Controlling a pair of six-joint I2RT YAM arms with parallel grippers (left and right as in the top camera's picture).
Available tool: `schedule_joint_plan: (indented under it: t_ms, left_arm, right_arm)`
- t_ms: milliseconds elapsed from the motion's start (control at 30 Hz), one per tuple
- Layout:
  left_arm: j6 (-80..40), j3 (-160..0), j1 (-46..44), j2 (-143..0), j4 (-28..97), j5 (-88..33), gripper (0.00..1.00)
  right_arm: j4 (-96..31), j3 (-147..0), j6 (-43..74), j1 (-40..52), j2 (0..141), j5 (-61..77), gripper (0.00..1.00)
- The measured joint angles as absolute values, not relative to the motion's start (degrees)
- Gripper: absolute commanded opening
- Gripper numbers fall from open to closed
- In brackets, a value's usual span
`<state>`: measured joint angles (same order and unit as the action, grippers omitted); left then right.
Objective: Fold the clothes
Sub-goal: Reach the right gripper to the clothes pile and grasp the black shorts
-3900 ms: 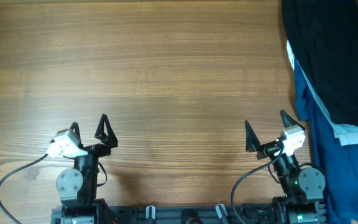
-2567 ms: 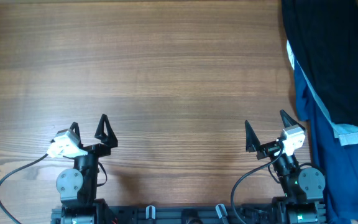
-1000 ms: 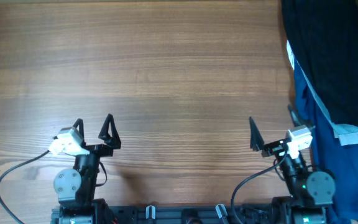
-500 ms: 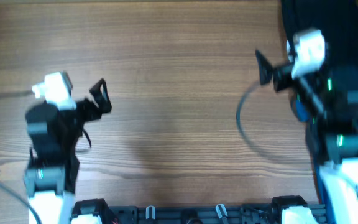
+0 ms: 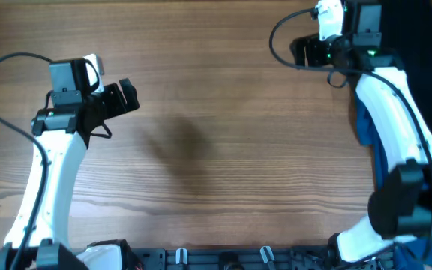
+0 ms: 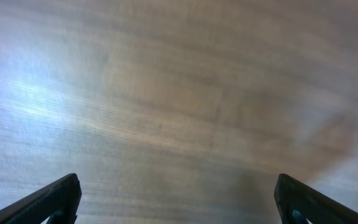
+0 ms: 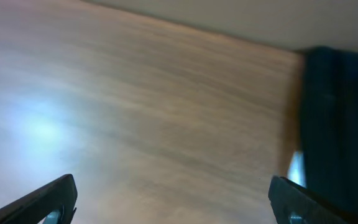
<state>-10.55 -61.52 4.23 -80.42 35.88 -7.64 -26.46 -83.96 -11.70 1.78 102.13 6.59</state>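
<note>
A pile of clothes lies at the table's right edge: a black garment [image 5: 426,60] on top of a blue one [image 5: 367,127] with light trim. My right gripper [image 5: 298,51] is open and empty, raised over the far right of the table just left of the pile. In the right wrist view the gripper [image 7: 173,199] hovers over bare wood, with the dark garment [image 7: 337,112] at the right. My left gripper [image 5: 116,109] is open and empty over the left part of the table, far from the clothes. The left wrist view shows this gripper [image 6: 179,199] over bare wood only.
The wooden table [image 5: 216,150] stretches between the arms. The arm bases and mounting rail [image 5: 223,259] sit along the near edge. A black cable [image 5: 6,67] loops off the left arm.
Both arms have risen from their rest pose at the near edge and reached out. The left went forward on the left side; the right went forward too, beside the clothes.
</note>
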Motion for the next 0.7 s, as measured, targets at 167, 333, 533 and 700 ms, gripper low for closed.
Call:
schedule_joint_plan:
  t_ms: [167, 333, 533, 700]
  left_arm:
    - [-10.55, -61.52, 4.23, -81.69, 36.03, -7.64, 1.00]
    - [-10.55, -61.52, 4.23, -81.69, 36.03, -7.64, 1.00]
    - [-10.55, -61.52, 4.23, -81.69, 36.01, -7.64, 1.00]
    - [-10.55, -61.52, 4.23, -81.69, 36.01, -7.90, 1.00]
  right_arm:
    - [-22.87, -83.99, -10.22, -5.78, 106.43, 0.34, 0.94]
    - [-21.08, -84.27, -9.89, -15.16, 112.68, -1.45, 0.90]
    - [-18.61, -84.27, -11.07, -18.48, 117.60, -2.02, 0.83]
    - [-17.41, -84.27, -11.79, -18.63, 118.24, -2.02, 0.70]
